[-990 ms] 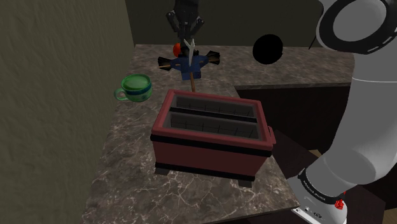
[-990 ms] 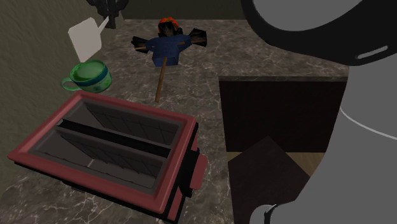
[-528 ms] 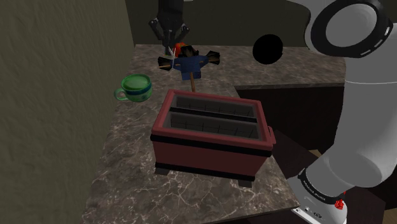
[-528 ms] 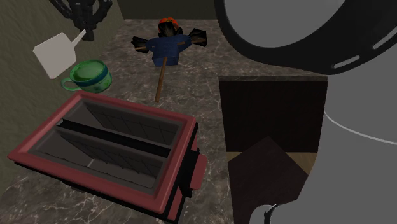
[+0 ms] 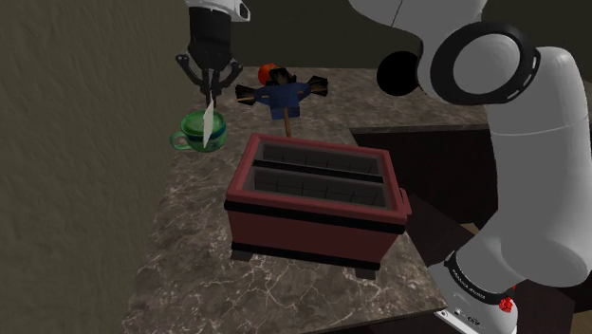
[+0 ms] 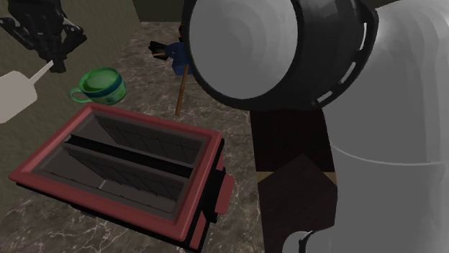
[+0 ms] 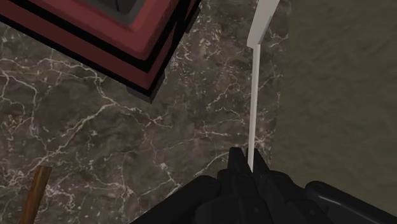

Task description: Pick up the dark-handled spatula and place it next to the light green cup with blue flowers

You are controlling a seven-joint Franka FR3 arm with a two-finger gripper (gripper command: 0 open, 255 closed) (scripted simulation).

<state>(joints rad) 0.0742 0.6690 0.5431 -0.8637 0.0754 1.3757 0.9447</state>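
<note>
I'm swinging the spatula [image 5: 206,126] away from the doll [image 5: 282,93] toward the wall [image 5: 95,95], gripper [image 5: 210,87] clamped on its handle end. It's held roughly level in the air just by the cup [image 5: 193,132], so I'm nearing the set-down.

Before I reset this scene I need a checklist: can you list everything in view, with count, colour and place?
spatula: one, white blade and thin pale shaft, held roughly level in the air close to the cup
cup: one, green with a blue band, on the countertop between the toaster and the wall
toaster: one, dark red with black trim and two slots, mid-counter
figure on a stick: one, blue body, orange head, brown stick, lying at the back of the counter beyond the toaster
countertop: one, dark veined stone
wall: one, drab grey-brown, along the counter's edge by the cup
arm: one, white with dark joints, reaching over the counter
gripper: one, black, shut on the spatula's handle end
</note>
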